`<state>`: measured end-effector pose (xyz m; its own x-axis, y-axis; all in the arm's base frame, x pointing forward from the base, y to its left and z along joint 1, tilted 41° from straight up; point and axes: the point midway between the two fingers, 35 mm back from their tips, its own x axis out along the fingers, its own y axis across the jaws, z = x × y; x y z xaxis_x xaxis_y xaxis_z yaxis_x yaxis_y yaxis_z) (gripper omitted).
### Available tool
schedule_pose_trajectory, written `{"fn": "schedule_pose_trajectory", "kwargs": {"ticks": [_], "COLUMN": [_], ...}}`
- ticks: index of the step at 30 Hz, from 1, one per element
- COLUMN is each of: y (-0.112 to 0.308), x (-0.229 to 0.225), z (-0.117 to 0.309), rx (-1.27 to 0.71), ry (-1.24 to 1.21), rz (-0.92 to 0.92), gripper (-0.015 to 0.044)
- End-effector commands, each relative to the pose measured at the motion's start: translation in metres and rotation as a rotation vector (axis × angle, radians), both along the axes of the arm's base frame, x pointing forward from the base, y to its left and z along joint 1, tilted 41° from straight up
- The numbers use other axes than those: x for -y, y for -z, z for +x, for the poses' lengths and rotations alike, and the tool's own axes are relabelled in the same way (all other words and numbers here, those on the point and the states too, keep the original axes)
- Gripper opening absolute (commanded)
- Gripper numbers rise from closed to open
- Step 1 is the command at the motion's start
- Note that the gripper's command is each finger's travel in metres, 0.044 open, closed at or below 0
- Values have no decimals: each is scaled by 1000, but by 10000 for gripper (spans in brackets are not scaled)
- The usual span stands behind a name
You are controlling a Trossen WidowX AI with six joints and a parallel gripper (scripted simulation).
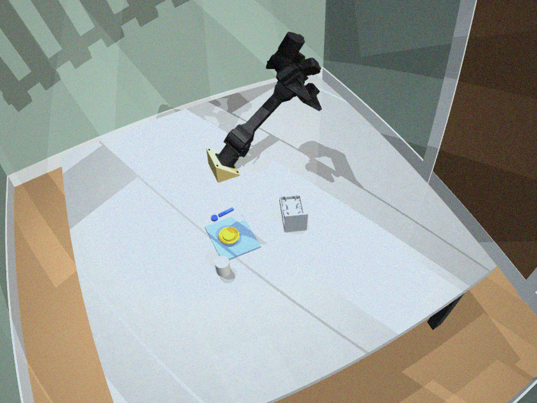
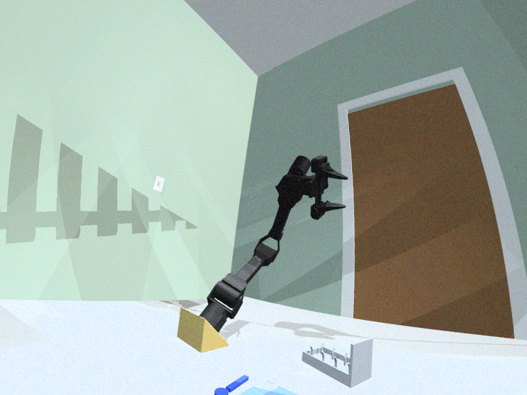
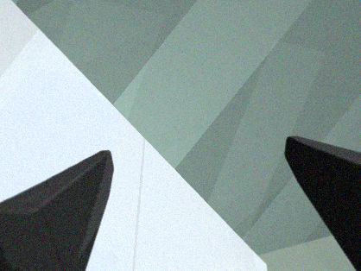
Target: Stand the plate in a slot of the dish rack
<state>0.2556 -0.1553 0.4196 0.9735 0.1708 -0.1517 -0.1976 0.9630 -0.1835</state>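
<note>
The yellow plate (image 1: pixel 228 235) lies flat on a light blue mat (image 1: pixel 249 244) in the top view; it is out of view in the exterior view. The small grey dish rack (image 1: pixel 295 223) (image 2: pixel 361 362) stands on the table to the right of the mat, with a tall wall at one end and short rails inside. Its slots hold no plate. My gripper (image 2: pixel 346 192) (image 3: pixel 199 152) is open and empty, high above the table and far from plate and rack. Only wall and table show between its fingers in the wrist view.
A blue disc (image 1: pixel 214 217) (image 2: pixel 221 391) and a blue bar (image 1: pixel 225 212) (image 2: pixel 237 383) lie beside the mat's edge, toward the arm's base. A whitish cylinder (image 1: pixel 222 267) stands just beyond the mat's opposite side. The arm rises from a yellow wedge-shaped base (image 1: pixel 223 174) (image 2: pixel 196 335).
</note>
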Motion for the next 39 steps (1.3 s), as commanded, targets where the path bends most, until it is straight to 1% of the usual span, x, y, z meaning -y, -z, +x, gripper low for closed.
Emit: {"fn": "schedule_pose_trajectory", "kwargs": {"ticks": [1,5,11,15,25,39], "y": [0,6,38,66,145,253], "x": [0,11,36,54,82,88], "z": [0,6,22,35,52,51], "rx": [-1,-26,-129,-211,-474,-867], "ry": [2,48,81,110,106,11], "rz": [2,57,110,86,224,394], "gripper": [400,400,400,400,400,400]}}
